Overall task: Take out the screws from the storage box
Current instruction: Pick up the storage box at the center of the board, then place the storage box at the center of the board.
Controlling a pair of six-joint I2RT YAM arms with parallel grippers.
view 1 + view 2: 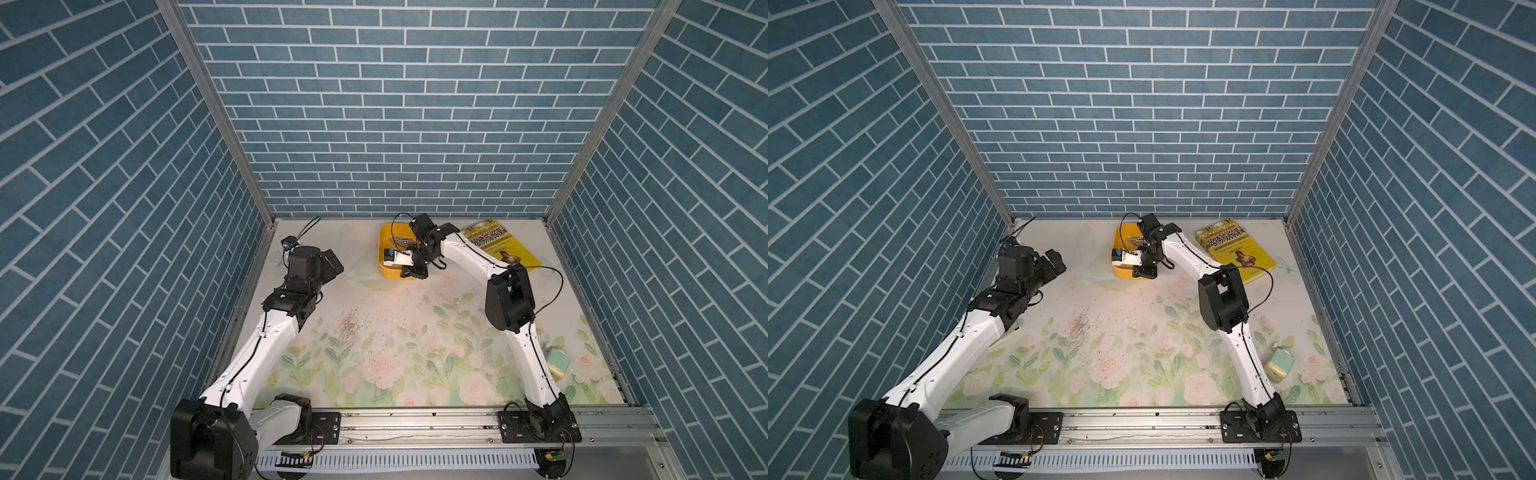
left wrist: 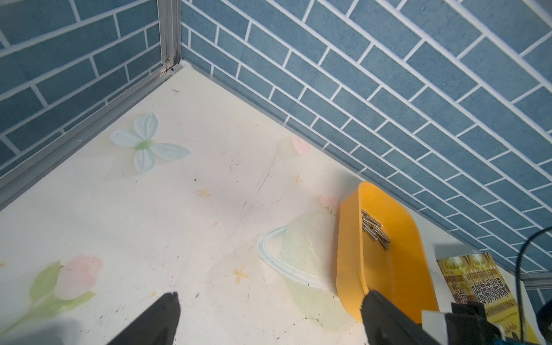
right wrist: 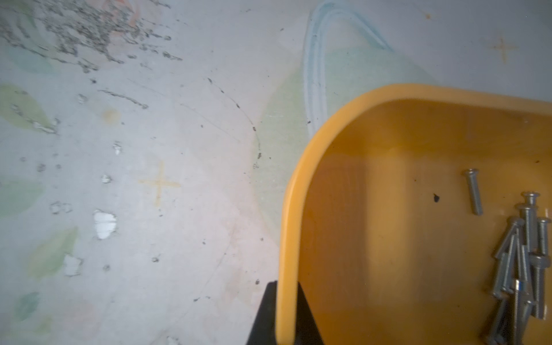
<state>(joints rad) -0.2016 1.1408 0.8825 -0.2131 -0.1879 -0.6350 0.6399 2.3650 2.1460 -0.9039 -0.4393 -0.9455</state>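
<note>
Storage box: the storage box (image 1: pixel 382 249), a shallow orange-yellow tray with rounded corners, is toward the back of the desk (image 1: pixel 415 332), near the rear wall, with a yellow book (image 1: pixel 505 249) off to its right
Screws: the screws (image 3: pixel 522 268) lie inside the box, most of them heaped crosswise at the end toward the rear wall and one lying a little apart from the heap; I can make out none on the desk
Right tool: the right tool (image 3: pixel 286 313) is closed on the box's rim wall at the near end, one finger outside and one inside, well apart from the heap
Left tool: the left tool (image 2: pixel 271 298) is wide open with nothing between its fingers, over bare desk to the left of the box and apart from it
How the box will handle: probably light, stiff plastic with a thin, smooth wall; pinched at one edge only, it could swing or slip as it tips
How the screws will handle: small, hard, smooth metal; likely to slide and roll together once the tray floor slopes, then scatter on the slick desk
Where to hold: the rim wall looks the sensible place, since the screws are slim, lie flat and overlap, so they would be awkward to pinch singly; a hold away from the heap leaves the fingers clear of it
Risk: a quick tip could send screws bouncing toward the desk's edge or against the book
Not clear: whether the box's base is off the desk cannot be told
</note>
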